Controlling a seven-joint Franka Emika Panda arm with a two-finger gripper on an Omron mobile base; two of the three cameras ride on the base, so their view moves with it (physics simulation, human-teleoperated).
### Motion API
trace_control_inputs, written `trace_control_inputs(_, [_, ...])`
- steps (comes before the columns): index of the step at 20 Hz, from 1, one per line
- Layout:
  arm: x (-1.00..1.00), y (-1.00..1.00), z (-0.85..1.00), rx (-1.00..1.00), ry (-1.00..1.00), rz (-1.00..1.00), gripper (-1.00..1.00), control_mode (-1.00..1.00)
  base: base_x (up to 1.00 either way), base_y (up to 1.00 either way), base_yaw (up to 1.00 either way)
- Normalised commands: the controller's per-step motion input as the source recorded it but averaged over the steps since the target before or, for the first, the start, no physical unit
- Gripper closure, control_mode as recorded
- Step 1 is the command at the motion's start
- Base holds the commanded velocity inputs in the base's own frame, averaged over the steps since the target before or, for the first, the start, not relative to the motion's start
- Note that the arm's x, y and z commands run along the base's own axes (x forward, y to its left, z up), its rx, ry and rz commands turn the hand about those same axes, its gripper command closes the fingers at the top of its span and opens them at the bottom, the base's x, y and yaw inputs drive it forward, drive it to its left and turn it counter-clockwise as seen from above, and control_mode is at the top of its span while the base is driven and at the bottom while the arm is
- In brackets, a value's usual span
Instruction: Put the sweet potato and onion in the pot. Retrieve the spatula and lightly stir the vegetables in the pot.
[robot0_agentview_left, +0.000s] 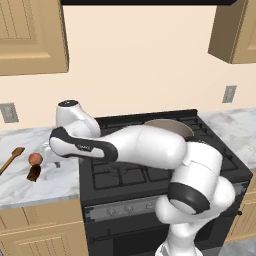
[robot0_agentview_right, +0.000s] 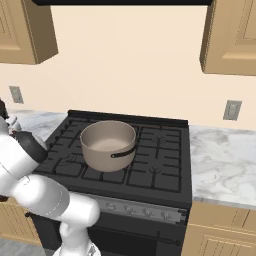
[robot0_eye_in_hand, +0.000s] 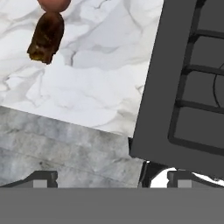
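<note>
The sweet potato (robot0_agentview_left: 34, 173) lies on the marble surface (robot0_agentview_left: 20, 187) left of the stove (robot0_agentview_left: 150, 175), a dark brown stub just at 6 o'clock of the onion (robot0_agentview_left: 35, 159), the two touching or very nearly so. In the hand view the sweet potato (robot0_eye_in_hand: 46, 37) sits at 11 o'clock, its upper end against the onion (robot0_eye_in_hand: 54, 3), which is cut off by the top edge. The spatula (robot0_agentview_left: 11, 160) rests on the same surface at 9 o'clock of the onion, a little apart from it, handle running down toward 7 o'clock.

The pot (robot0_agentview_right: 108, 144) stands on the stove's (robot0_agentview_right: 150, 165) middle grate, pale inside, a dark side handle facing the front right.

The fingers (robot0_eye_in_hand: 111, 178) stand wide apart with nothing between them, one tip at each side of the hand view's bottom. They hover above the surface (robot0_eye_in_hand: 92, 87) near the stove's (robot0_eye_in_hand: 183, 87) left edge, well short of the sweet potato. In the left base view the arm reaches leftward across the stove front toward the vegetables.
</note>
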Motion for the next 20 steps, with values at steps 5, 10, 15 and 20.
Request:
trace_control_inputs(5, [0.3, 0.33, -0.58, 0.0, 0.0, -0.12, -1.0, -1.0, 0.0, 0.0, 0.0])
trace_control_inputs(10, [0.24, 0.25, -0.19, 0.03, -0.07, -0.16, -1.0, -1.0, 0.0, 0.0, 0.0])
trace_control_inputs(15, [0.33, 0.31, -0.08, 0.01, -0.07, -0.1, -1.0, -1.0, 0.0, 0.0, 0.0])
trace_control_inputs(20, [0.31, 0.32, -0.15, 0.0, -0.01, 0.0, -1.0, -1.0, 0.0, 0.0, 0.0])
